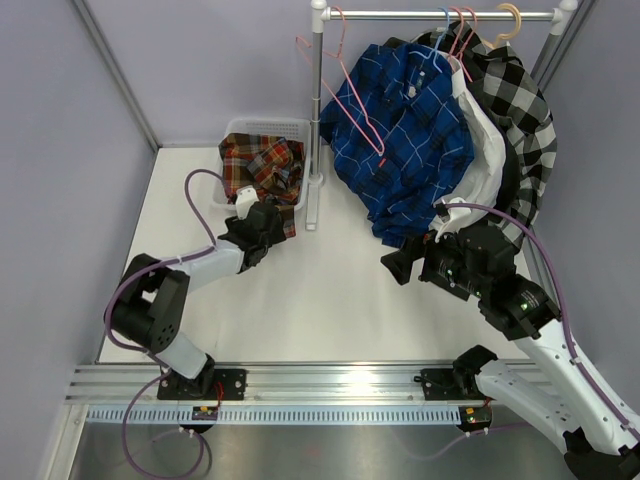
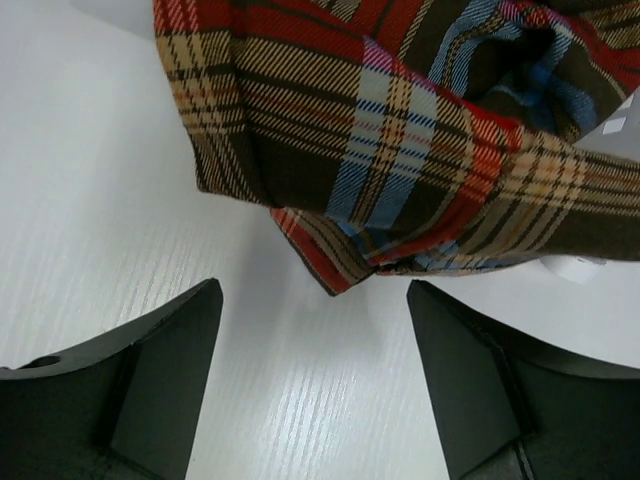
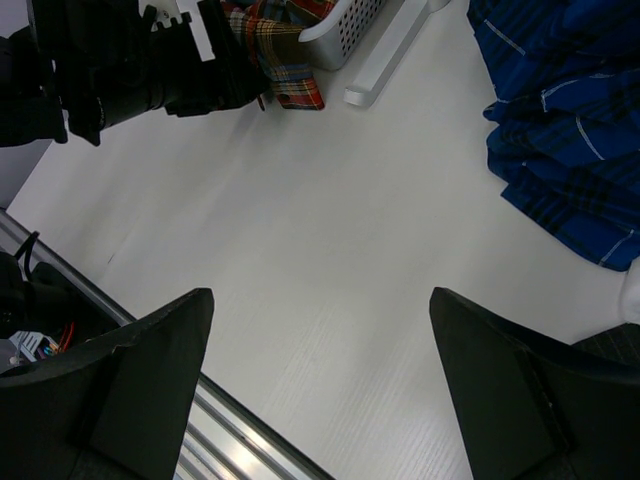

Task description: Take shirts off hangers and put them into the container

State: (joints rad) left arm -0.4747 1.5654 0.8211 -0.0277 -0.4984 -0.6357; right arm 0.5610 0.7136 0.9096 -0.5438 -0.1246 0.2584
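Found left gripper [image 2: 315, 292] parted and empty, plaid shirt [image 2: 400, 130] hem trailing just ahead over the container [image 1: 268, 126] rim, bulk inside: judged a placed garment. Noted left arm stretched low toward it; right gripper [image 3: 320, 300] spread wide, holding nothing, poised above the table [image 3: 330, 230] beside the blue shirt [image 1: 400, 140] hanging from the rail [image 1: 440, 15].

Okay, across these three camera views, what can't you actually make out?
- Top view: the white shirt on the metal rail, mostly covered by the royal blue grid shirt and the black-and-white checked shirt.
- Top view: the floor of the white perforated plastic basket, hidden under the red-orange plaid shirt.
- Left wrist view: the plaid shirt, cut off by the top and right edges.
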